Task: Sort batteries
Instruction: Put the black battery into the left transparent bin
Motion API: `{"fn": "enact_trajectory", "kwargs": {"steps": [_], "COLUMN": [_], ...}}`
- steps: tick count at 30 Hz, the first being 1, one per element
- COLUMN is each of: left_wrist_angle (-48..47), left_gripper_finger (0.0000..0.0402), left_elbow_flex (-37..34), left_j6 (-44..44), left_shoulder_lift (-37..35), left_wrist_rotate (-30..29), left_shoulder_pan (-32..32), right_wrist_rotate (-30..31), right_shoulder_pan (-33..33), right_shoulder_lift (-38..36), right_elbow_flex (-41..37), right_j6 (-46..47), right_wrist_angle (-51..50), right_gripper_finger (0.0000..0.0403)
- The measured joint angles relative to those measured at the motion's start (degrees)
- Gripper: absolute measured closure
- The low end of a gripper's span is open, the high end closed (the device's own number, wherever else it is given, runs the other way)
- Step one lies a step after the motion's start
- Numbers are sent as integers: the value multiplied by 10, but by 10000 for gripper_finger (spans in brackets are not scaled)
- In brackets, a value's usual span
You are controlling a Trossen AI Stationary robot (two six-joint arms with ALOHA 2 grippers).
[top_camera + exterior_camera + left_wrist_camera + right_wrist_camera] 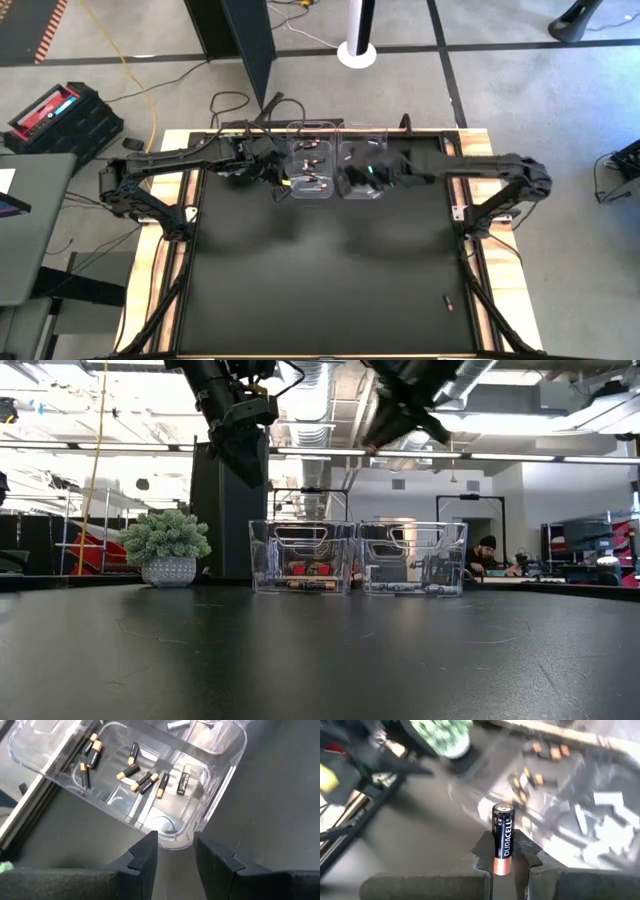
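Two clear bins stand side by side at the table's far middle. The left bin holds several dark batteries with copper ends. The right bin holds pale batteries. My left gripper hangs open above the left bin's near wall, with nothing between its fingers. My right gripper hovers over the right bin, shut on a black, copper-ended battery. One more dark battery lies on the mat near the right front. My right gripper pinches the black battery between its two fingers, on the part next to its copper end. The battery's black end sticks out past the fingers. It is lifted clear, above the bins.
A small potted plant stands at the far left beyond the bins. A black mat covers the table, inside a wooden frame with the arms' mounts at both sides. A person sits in the room beyond the far edge.
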Motion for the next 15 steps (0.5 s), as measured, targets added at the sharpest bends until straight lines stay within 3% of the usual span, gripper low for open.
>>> {"fn": "enact_trajectory", "kwargs": {"steps": [7,15], "left_wrist_angle": [14,36], "left_gripper_finger": [281,281], "left_elbow_flex": [0,0], "left_j6": [39,44], "left_shoulder_lift": [-5,-79], "left_wrist_rotate": [0,0], "left_shoulder_pan": [0,0], "right_wrist_rotate": [-90,-182], "right_shoulder_pan": [-95,-164], "right_shoulder_lift": [95,240], "right_elbow_flex": [143,273], "right_j6": [-165,-291], "right_wrist_angle": [-15,-84], "right_gripper_finger": [355,355]}}
